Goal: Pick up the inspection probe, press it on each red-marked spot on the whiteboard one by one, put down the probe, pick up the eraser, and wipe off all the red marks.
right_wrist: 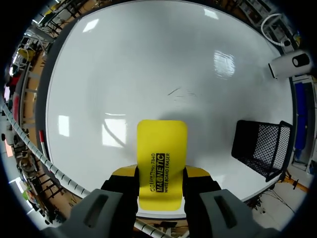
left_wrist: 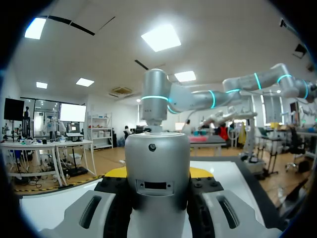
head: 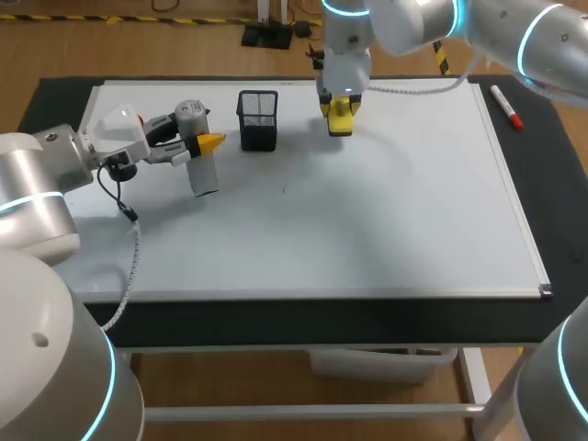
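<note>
The inspection probe (head: pixel 196 147), a silver and white cylinder, stands tilted over the whiteboard (head: pixel 386 230) at its far left, its lower end well above the board. My left gripper (head: pixel 204 147) is shut on it from the side. In the left wrist view the probe (left_wrist: pixel 157 168) fills the gap between the fingers of the left gripper (left_wrist: pixel 157 174). My right gripper (head: pixel 340 112) is shut on the yellow eraser (head: pixel 341 118) near the board's far edge. From the right wrist the eraser (right_wrist: pixel 162 158) sits in the right gripper (right_wrist: pixel 161 173) just above the whiteboard (right_wrist: pixel 148 59). I see no red marks, only a faint grey smudge (right_wrist: pixel 181 92).
A black mesh basket (head: pixel 258 119) stands between the two grippers, also seen beside the eraser as the basket (right_wrist: pixel 262 146). A red-capped marker (head: pixel 506 106) lies on the dark table just off the board's far right corner. A cable (head: pixel 133 248) hangs from my left arm over the board's left edge.
</note>
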### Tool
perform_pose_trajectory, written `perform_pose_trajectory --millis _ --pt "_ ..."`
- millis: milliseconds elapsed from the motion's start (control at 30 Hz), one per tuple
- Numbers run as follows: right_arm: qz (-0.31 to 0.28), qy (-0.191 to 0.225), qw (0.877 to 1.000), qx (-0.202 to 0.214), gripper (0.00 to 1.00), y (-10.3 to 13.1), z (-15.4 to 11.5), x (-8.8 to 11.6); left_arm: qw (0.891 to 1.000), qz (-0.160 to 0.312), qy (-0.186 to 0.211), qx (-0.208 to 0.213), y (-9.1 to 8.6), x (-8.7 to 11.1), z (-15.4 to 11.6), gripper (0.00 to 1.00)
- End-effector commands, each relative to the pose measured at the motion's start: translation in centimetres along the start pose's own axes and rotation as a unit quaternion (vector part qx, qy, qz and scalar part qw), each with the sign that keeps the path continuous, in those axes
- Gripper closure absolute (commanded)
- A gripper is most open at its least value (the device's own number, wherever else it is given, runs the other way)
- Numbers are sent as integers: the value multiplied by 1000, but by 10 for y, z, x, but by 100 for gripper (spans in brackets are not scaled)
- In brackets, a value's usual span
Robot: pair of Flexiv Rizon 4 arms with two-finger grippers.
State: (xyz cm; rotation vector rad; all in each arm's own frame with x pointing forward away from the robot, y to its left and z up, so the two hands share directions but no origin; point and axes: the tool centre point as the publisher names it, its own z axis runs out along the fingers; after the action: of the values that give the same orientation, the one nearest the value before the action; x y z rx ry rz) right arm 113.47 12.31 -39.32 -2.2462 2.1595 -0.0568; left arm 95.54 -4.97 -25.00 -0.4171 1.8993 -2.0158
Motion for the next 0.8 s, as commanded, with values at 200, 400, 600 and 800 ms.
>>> perform_pose_trajectory --millis 200,400,600,800 --pt "-2 -4 999 -37 100 -34 12 -5 1000 1 0 1 0 0 0 100" --pt "0 -5 999 -38 100 -44 17 -7 1000 1 0 1 0 0 0 100" --pt "2 -2 999 -40 100 -48 19 -8 1000 1 0 1 0 0 0 100" --pt "7 1 999 -41 100 -51 23 -7 1000 1 0 1 0 0 0 100"
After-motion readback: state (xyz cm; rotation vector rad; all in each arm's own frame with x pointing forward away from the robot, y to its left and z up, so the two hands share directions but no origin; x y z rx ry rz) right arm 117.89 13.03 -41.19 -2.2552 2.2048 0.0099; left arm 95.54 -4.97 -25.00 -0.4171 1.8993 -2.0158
